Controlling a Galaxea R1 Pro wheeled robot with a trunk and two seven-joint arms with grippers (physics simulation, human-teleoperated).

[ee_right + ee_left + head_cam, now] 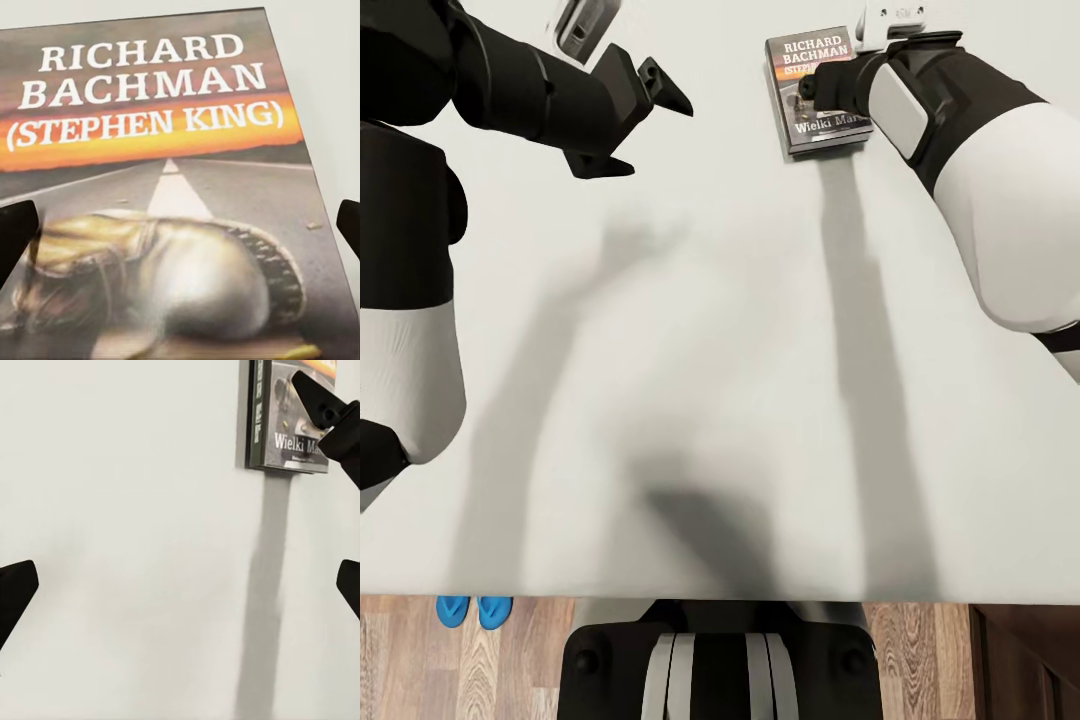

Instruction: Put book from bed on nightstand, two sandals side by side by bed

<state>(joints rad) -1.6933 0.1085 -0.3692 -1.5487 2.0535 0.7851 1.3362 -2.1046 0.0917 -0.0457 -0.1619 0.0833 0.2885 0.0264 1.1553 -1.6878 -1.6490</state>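
The small dark-covered paperback book (816, 92) with white "RICHARD BACHMAN" lettering and an orange band lies flat on the plain pale grey-white mattress of the bed (710, 350), toward one o'clock in the head view, cover up. In the right wrist view the book (165, 195) lies close under the camera: the orange band reads "(STEPHEN KING)", and below it are a road and a worn boot.

The right gripper (812, 90), black at the end of a white-and-black arm, hangs directly over the book's cover. Its dark fingertips (15, 240) show at the two side edges of the right wrist view, wide apart, so its jaws stand open with nothing between them; whether they touch the cover cannot be told.

The left gripper (645, 115), all black, sits toward eleven o'clock in the head view, above bare mattress and well apart from the book. Its jaws are spread open and empty; its fingertips (15, 589) show at opposite edges of the left wrist view, where the book (289, 431) also appears with the right gripper (330, 416) over it.

At seven o'clock in the head view, the pair of flat bright blue sandals (473, 610) lie on the wood-plank floor (920, 660), side by side, partly hidden under the mattress edge. At five o'clock, part of a glossy dark-brown wooden cabinet (1025, 665) stands beside the bed.
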